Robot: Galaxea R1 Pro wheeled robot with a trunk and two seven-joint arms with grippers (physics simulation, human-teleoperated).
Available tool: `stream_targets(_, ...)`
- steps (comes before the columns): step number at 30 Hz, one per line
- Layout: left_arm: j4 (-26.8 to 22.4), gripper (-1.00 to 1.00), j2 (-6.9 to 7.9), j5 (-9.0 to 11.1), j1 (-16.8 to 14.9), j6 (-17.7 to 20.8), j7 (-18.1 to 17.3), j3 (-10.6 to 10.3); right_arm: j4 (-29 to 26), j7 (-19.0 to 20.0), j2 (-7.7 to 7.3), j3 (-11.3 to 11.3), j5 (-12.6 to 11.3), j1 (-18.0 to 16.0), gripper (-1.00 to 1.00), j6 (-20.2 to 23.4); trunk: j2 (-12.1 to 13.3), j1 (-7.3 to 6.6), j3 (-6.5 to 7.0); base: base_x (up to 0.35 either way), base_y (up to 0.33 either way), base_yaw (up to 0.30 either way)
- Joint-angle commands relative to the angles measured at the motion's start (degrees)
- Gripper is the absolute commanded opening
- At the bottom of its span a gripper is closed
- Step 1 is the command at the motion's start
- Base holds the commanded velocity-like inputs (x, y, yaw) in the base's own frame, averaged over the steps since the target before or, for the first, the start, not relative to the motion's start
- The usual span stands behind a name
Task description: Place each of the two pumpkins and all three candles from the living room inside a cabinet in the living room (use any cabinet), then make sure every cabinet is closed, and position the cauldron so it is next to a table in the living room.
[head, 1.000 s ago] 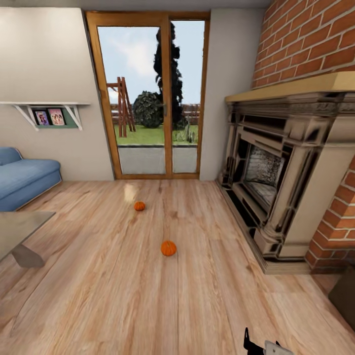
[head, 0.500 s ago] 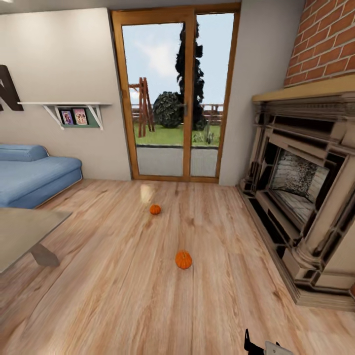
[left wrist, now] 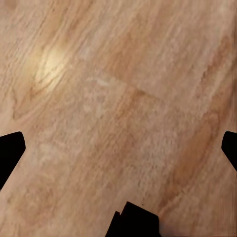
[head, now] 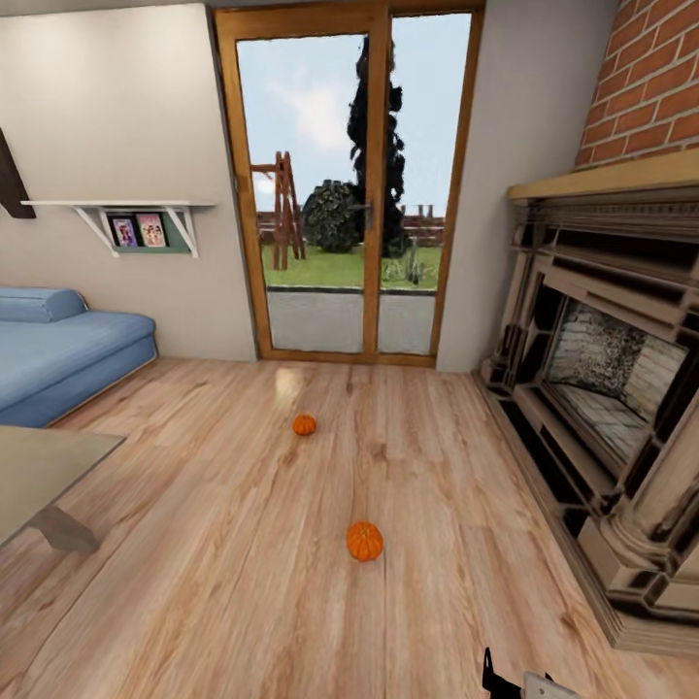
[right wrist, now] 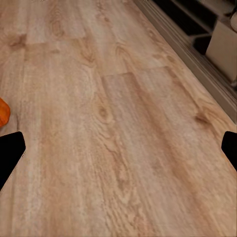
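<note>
Two orange pumpkins lie on the wooden floor: the near pumpkin [head: 364, 541] ahead of me and the far pumpkin [head: 305, 424] toward the glass door. An orange sliver of pumpkin [right wrist: 2, 111] shows at the edge of the right wrist view. My left gripper [left wrist: 118, 150] hangs open over bare floor with nothing between its fingers. My right gripper [right wrist: 118, 150] is open too, apart from the pumpkin. A corner of the grey coffee table [head: 44, 466] juts in at the left. Candles, cabinet and cauldron are out of view.
A large stone fireplace [head: 602, 388] lines the right side, its base [right wrist: 217, 39] near my right gripper. A blue sofa [head: 58, 349] stands at the left wall under a shelf with photos [head: 131, 228]. A glass door [head: 349, 194] closes the far end.
The camera has swung left and come closer, so the pumpkins sit lower and larger in view. The pumpkins themselves have not moved on the floor.
</note>
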Motion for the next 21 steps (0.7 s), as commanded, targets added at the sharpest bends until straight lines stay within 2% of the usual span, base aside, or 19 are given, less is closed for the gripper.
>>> stream_targets(1, -0.06, 1.0, 0.01, 0.21, -0.02, -0.06, 0.38, -0.49, 0.11, -0.36, 0.01, 0.49, -0.13, -0.06, 1.0, -0.15, -0.02, 0.03, -0.06, 0.334, 0.0, 0.0)
stream_targets(9, -0.06, 1.0, -0.06, 0.21, -0.01, -0.03, 0.38, -0.49, 0.11, -0.43, 0.23, 0.49, -0.13, -0.06, 1.0, -0.24, -0.02, 0.03, -0.06, 0.334, 0.0, 0.024)
stream_targets(21, -0.06, 1.0, -0.15, 0.21, -0.02, -0.09, 0.38, -0.47, 0.11, -0.48, 0.51, 0.57, -0.13, -0.06, 1.0, -0.24, -0.02, 0.03, -0.06, 0.334, -0.061, 0.257)
